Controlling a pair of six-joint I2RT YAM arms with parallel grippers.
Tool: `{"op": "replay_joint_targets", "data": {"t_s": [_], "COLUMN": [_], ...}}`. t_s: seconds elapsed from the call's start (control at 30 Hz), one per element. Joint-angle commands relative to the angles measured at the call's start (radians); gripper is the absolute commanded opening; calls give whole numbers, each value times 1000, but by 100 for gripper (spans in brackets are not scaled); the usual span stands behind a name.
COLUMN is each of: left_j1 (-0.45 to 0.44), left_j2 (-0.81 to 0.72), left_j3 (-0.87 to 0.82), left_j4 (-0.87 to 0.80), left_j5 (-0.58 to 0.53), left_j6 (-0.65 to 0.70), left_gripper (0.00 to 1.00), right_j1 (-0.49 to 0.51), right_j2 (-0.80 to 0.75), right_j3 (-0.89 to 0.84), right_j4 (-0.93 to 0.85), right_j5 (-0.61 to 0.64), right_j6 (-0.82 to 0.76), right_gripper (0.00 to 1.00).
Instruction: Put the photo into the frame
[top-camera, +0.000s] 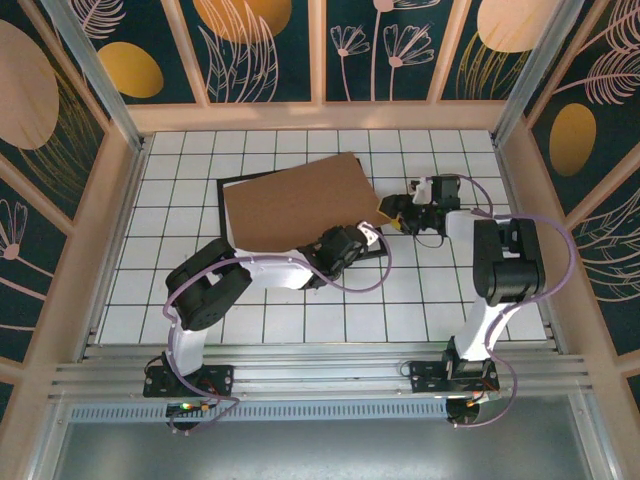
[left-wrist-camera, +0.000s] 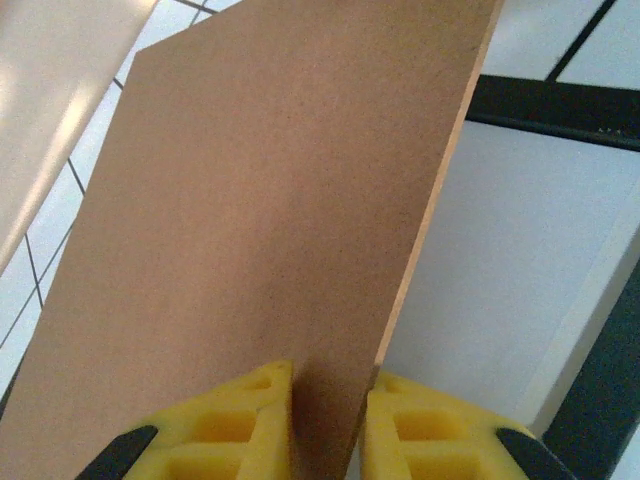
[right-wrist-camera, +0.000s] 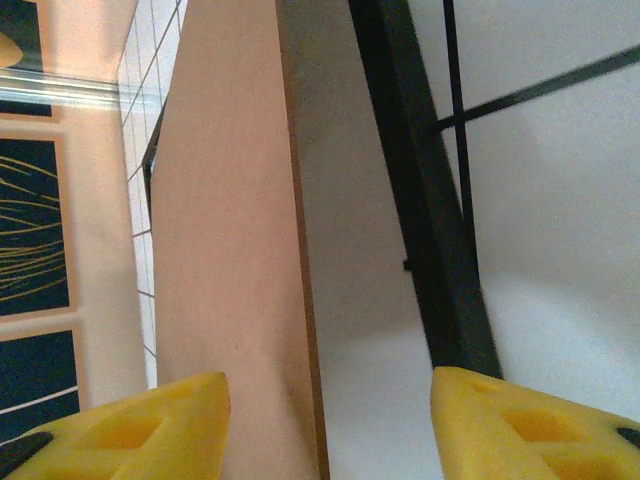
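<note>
Left gripper (left-wrist-camera: 328, 388) has its jaws clenched on the near edge of the brown backing board (top-camera: 295, 205), and that board is tipped up off the frame (left-wrist-camera: 560, 102), which lies flat on the counter (top-camera: 420, 300) right beneath it. Right gripper (right-wrist-camera: 328, 390) is at the board's right corner, jaws released and straddling the edge, one side close to it and the other well apart. A white panel (left-wrist-camera: 500, 260) shows inside the black rim; whether the photo is under there I cannot tell. Here's the danger: it's a one-sided pinch on a wide, stiff sheet, so the board could pivot and slide, dragging the frame askew, or drop back and crease whatever sits below it
</note>
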Motion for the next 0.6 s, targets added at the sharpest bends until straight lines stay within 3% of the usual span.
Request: {"op": "replay_joint_targets", "data": {"t_s": [0.0,0.27,0.57], "left_j1": [5,6,5], "left_j2": [-40,-86,-200], "left_j3": [-30,-75,-147], "left_j4": [24,28,-24], "left_j5": [-12,-18,50], "left_j6": [-60,-101,-200], "left_gripper": [23,39,53], "right_j1": [13,30,36], "right_j2": [29,35,22], "right_j3": [39,-14,-42], "right_j4": [40,152,173], "right_j5": [-77,-142,-143], "right_j6": [-10,54,66], "right_gripper": [48,26,23]}}
